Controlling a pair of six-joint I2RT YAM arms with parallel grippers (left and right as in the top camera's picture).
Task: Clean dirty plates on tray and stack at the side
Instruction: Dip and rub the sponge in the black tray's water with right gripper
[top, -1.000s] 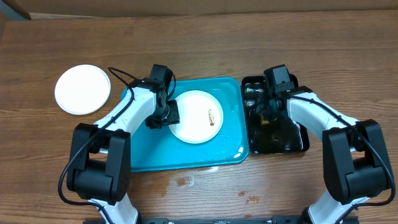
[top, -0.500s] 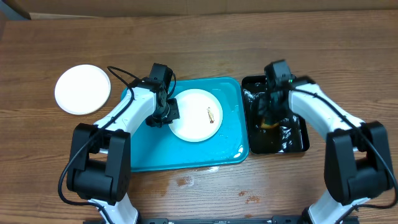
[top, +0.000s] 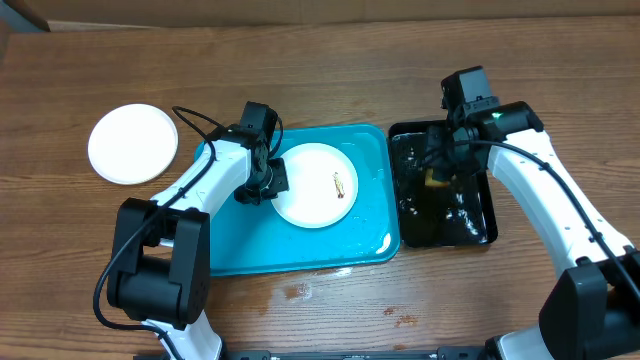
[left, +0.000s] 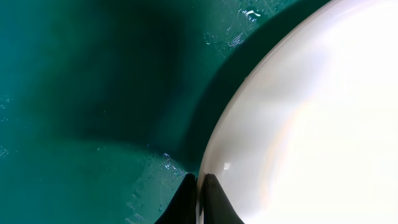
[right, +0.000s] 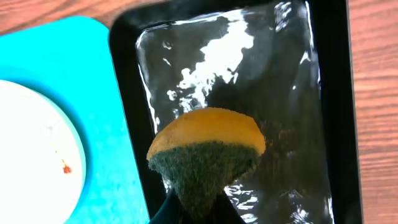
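A white plate with a small brown smear lies in the turquoise tray; it also shows in the left wrist view and the right wrist view. My left gripper is shut on that plate's left rim. A second white plate lies on the table at the far left. My right gripper is shut on a yellow and green sponge and holds it above the black tray. The third plate is out of view.
The glossy black tray holds water and stands just right of the turquoise tray. Water spots lie on the turquoise tray and on the wood near the front edge.
My right gripper has risen out of the black tray with the sponge and its arm has swung outward to the right. The left gripper and plate have not moved.
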